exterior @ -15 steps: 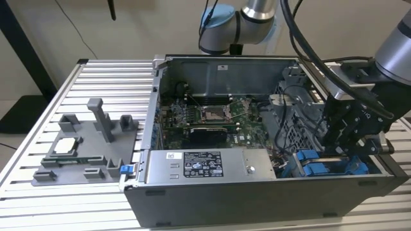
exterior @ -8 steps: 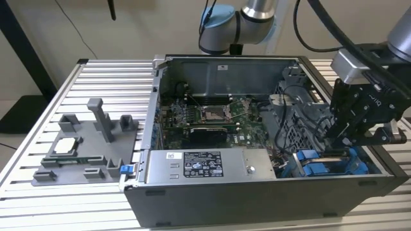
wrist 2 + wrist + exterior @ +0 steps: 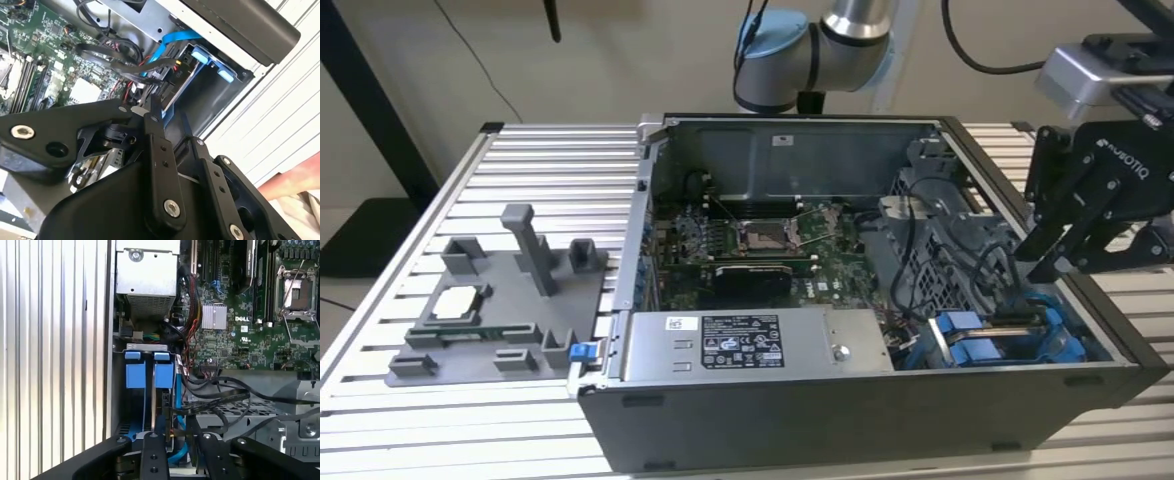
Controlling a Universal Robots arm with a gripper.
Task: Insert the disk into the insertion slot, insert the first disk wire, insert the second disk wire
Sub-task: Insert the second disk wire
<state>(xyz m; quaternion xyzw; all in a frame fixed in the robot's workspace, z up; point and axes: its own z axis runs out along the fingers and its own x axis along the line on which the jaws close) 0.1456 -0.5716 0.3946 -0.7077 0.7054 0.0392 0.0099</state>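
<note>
Blue-railed insertion slot (image 3: 149, 390) with two blue tabs, one disk (image 3: 176, 80) seated; jaws' opening impossible to tell.

Pincer (image 3: 1067, 262) tips visible above case's right end (exterior view); disk (image 3: 159, 405) mostly buried in slot.

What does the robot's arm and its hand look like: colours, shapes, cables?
The arm is silver metal tubing with a light blue joint cap. The hand is matte black, built of flat bolted links with silver screws and white lettering. Black cables loop near a grey camera box.
</note>
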